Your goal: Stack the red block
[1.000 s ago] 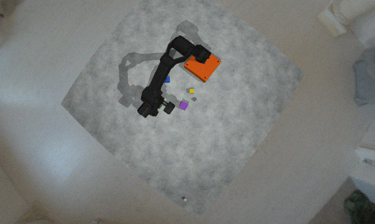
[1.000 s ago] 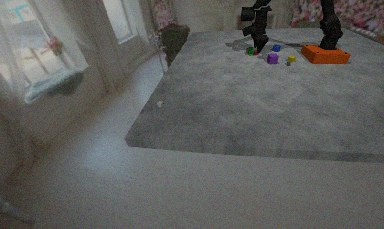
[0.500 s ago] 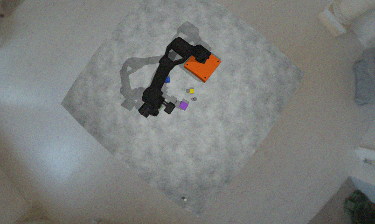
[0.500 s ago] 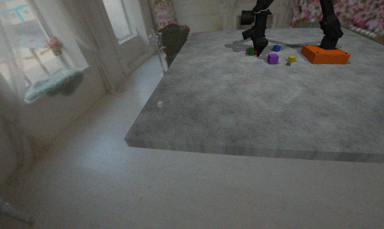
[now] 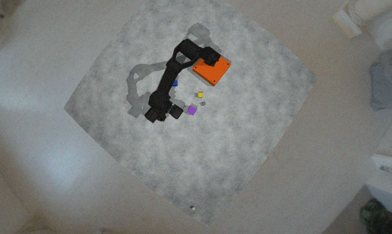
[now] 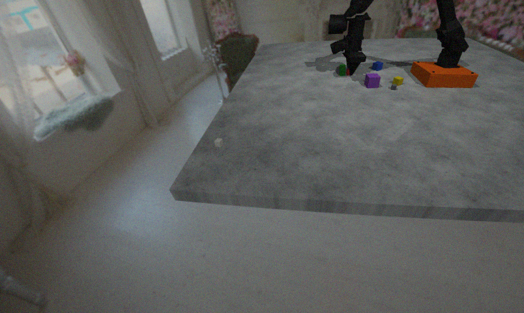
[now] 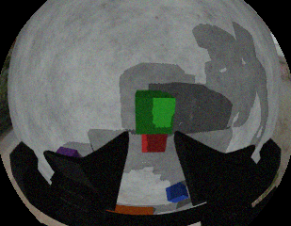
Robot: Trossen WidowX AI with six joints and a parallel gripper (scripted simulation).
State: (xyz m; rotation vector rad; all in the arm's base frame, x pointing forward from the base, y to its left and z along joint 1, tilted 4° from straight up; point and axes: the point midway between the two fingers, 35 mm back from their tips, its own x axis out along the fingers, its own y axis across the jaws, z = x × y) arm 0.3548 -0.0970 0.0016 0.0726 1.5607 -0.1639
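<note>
The green tower (image 6: 341, 70) (image 7: 146, 113) stands upright on the grey table; only a sliver shows under the arm in the top view. The small red block (image 7: 154, 143) (image 6: 348, 72) sits low, close beside the tower; whether they touch cannot be told. My gripper (image 7: 152, 135) (image 6: 352, 74) is down at the red block and partly open. In the wrist view its fingertips stand on either side of the red block, with a visible gap on each side. The tower is just beyond the fingertips. In the exterior view a finger partly hides the red block.
A purple block (image 5: 191, 110) (image 6: 372, 80) lies near the gripper. A blue block (image 5: 175, 83) (image 6: 377, 66) (image 7: 176, 192), a yellow block (image 5: 200, 94) (image 6: 397, 80) and a small grey piece (image 5: 203, 103) lie towards the orange base (image 5: 215, 73) (image 6: 451, 80). A pale cube (image 6: 218, 142) lies far off.
</note>
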